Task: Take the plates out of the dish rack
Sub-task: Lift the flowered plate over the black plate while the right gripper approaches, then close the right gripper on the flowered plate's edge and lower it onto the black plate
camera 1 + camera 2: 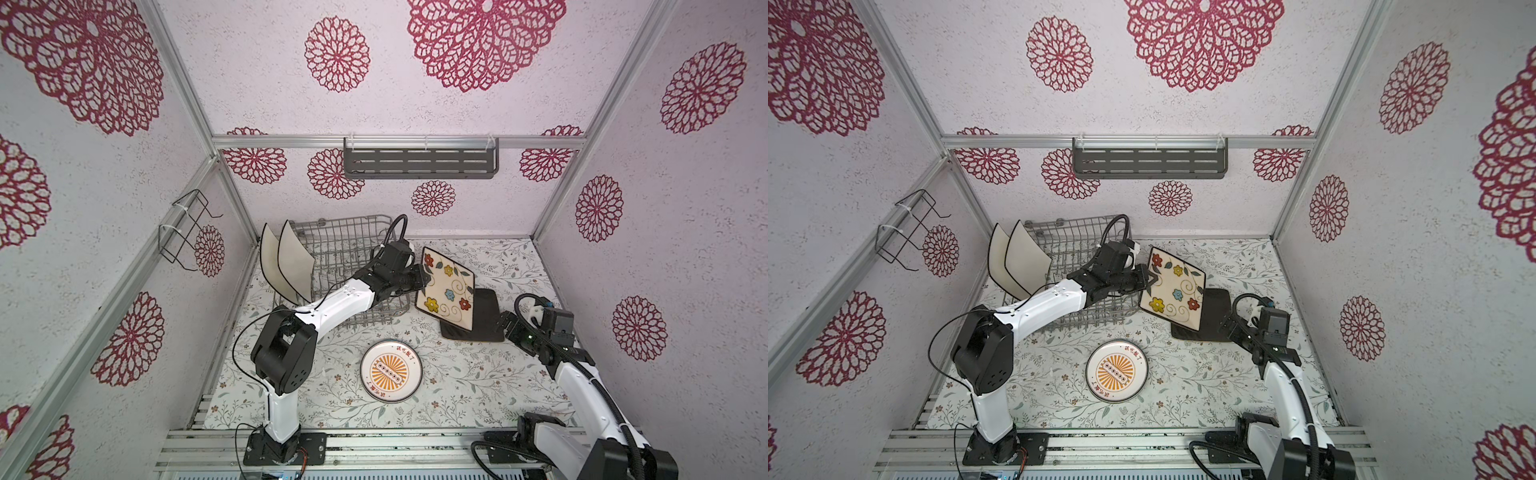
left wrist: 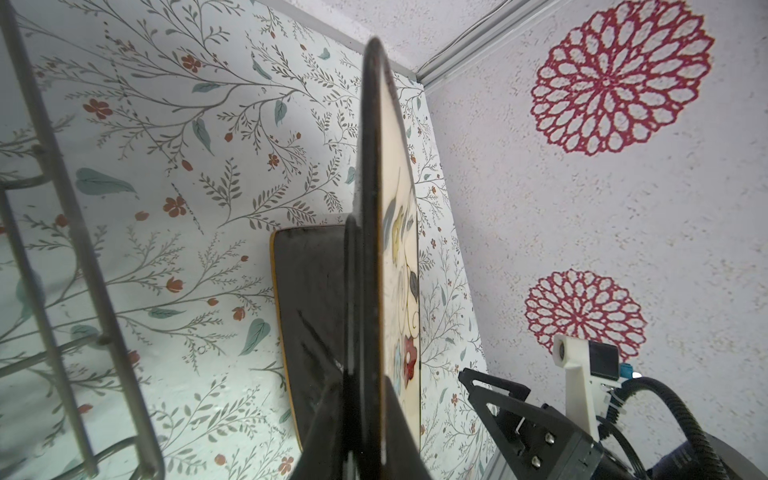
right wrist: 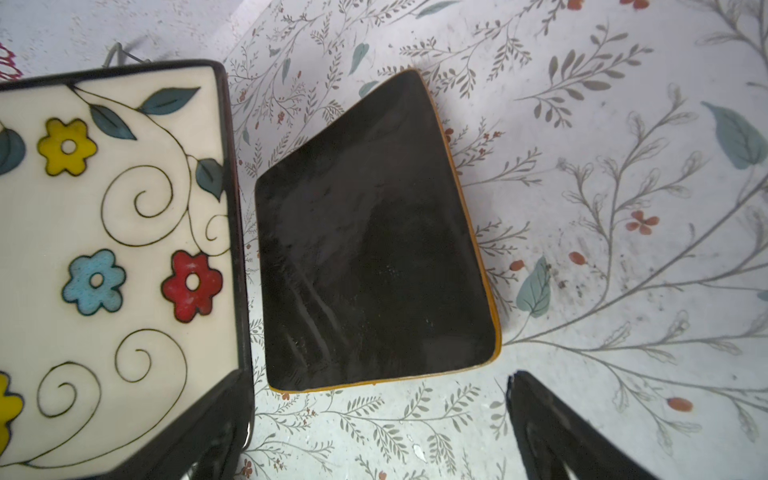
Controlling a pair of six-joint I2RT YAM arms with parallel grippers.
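Top views: flowered plate [image 1: 446, 291] is clamped at its rack-side edge by the left gripper [image 1: 423, 279], tilted, outside the dish rack [image 1: 345, 249]. Beyond it, the right gripper [image 1: 506, 323] is spread wide, empty.
Left wrist: dark brown plate [image 2: 309, 316] is seen lying flat, ahead of and below the fingertips.
Right wrist: held plate hangs just beside it; contact cannot be told. Lowering forward is judged next.

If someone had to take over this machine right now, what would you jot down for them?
Left pincer: shut on the flowered plate, held tilted in the air beside the dish rack.
Right pincer: open, empty, by the dark brown plate.
Done: dark brown plate and round plate lie on the table.
To do: set the flowered plate down; two white plates stand in the rack.
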